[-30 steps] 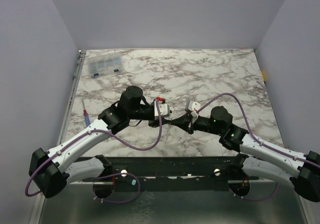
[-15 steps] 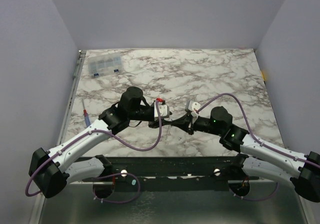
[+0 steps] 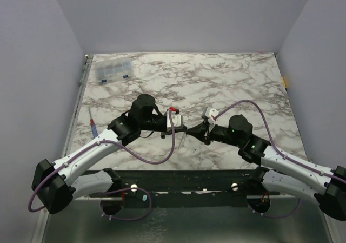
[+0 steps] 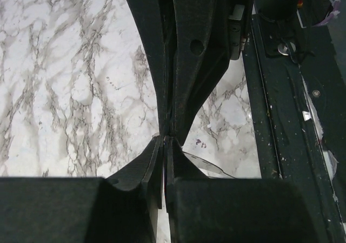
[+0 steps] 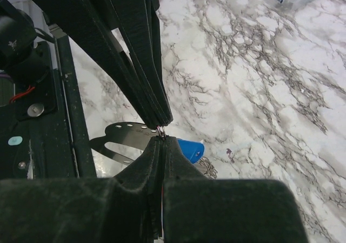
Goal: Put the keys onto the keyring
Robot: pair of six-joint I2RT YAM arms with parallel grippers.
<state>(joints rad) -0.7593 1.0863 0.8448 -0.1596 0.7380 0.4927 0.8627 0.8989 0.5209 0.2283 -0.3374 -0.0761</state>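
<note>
My left gripper (image 3: pixel 186 129) and right gripper (image 3: pixel 197 130) meet tip to tip above the near middle of the marble table (image 3: pixel 243 86). Both are shut. In the right wrist view a thin silvery loop of the keyring (image 5: pixel 161 132) shows pinched between my right gripper (image 5: pixel 162 140) and the left fingers (image 5: pixel 143 64). Its blue tag (image 5: pixel 189 149) hangs just behind my right jaws, with a short chain (image 5: pixel 206 168). A flat silver-grey key (image 5: pixel 121 137) lies under the tips; it also shows in the left wrist view (image 4: pixel 212 165), beside my left gripper (image 4: pixel 166 140). I cannot tell whether the key is on the ring.
A clear compartment box (image 3: pixel 112 70) stands at the far left corner. A blue-handled, red-tipped screwdriver (image 3: pixel 93 125) lies at the left edge. The black base rail (image 3: pixel 178 179) runs along the near edge, close under both arms.
The grippers stay tip to tip at the same spot. The right wrist has hardly moved.
</note>
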